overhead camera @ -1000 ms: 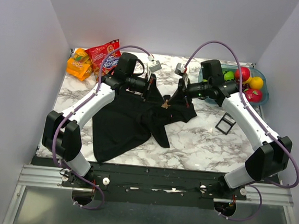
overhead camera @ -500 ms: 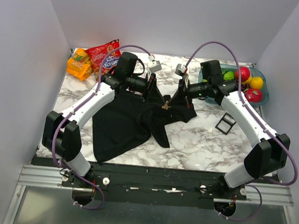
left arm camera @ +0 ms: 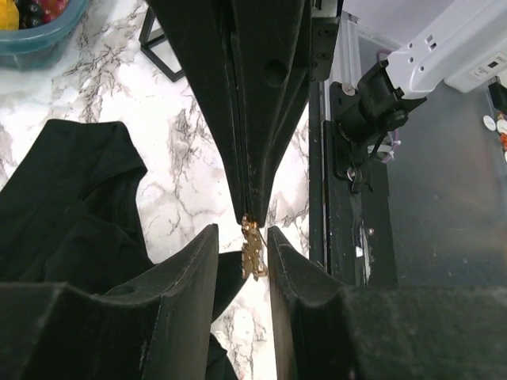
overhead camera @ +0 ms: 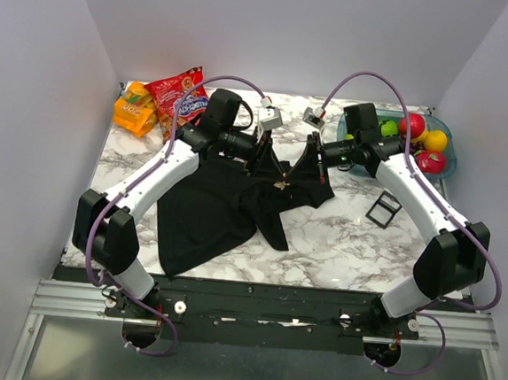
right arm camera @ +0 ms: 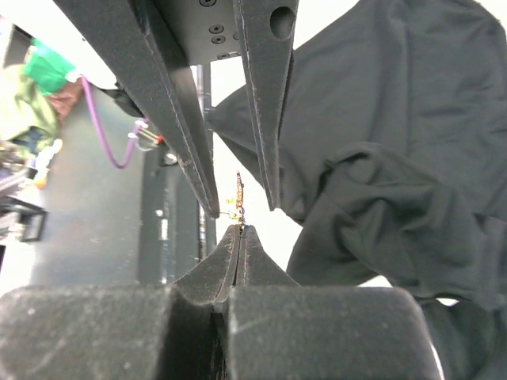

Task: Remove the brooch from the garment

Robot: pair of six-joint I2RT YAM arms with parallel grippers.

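Two grippers stood tip to tip above the garment point(overhead camera: 207, 213), which lay crumpled left of centre on the marbled table point(overhead camera: 347, 247). The left gripper point(left arm camera: 240, 237) had its jaws parted, one finger on each side of the brooch point(left arm camera: 252, 247). The right gripper point(right arm camera: 240, 231), pressed together, pinched the brooch at its fingertips. The brooch was held clear of the cloth. Farther right lay a small black tray point(overhead camera: 383, 208).
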